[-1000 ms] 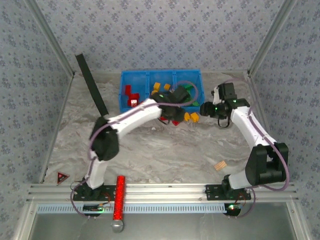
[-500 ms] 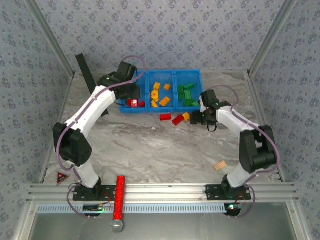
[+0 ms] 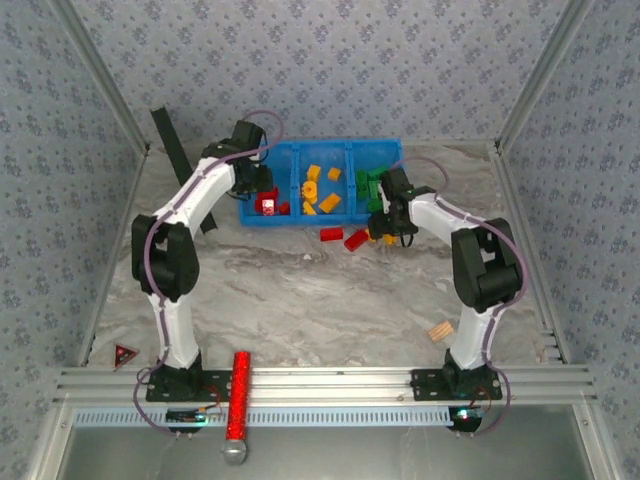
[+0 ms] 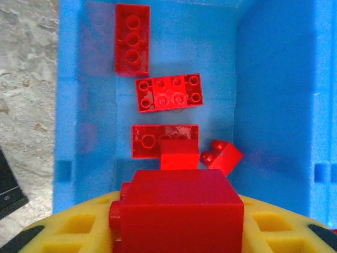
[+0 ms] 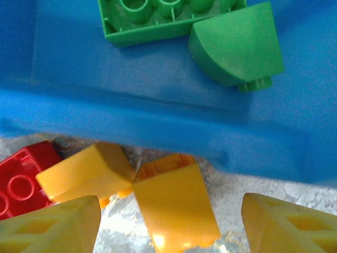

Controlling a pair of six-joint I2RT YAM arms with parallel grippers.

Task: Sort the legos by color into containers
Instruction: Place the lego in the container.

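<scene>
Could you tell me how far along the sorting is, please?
Done: the bin holds sorted bricks, red, orange and green in separate compartments. In hand: the left pincer grips a red brick over the red compartment; the right pincer hangs open above two orange bricks on the table. Left: those and two red bricks.

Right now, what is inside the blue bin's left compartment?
In the left compartment, about five loose red bricks lie on the floor, nothing of another color among them. The left gripper holds another red brick, which blocks the view of the near floor.
</scene>
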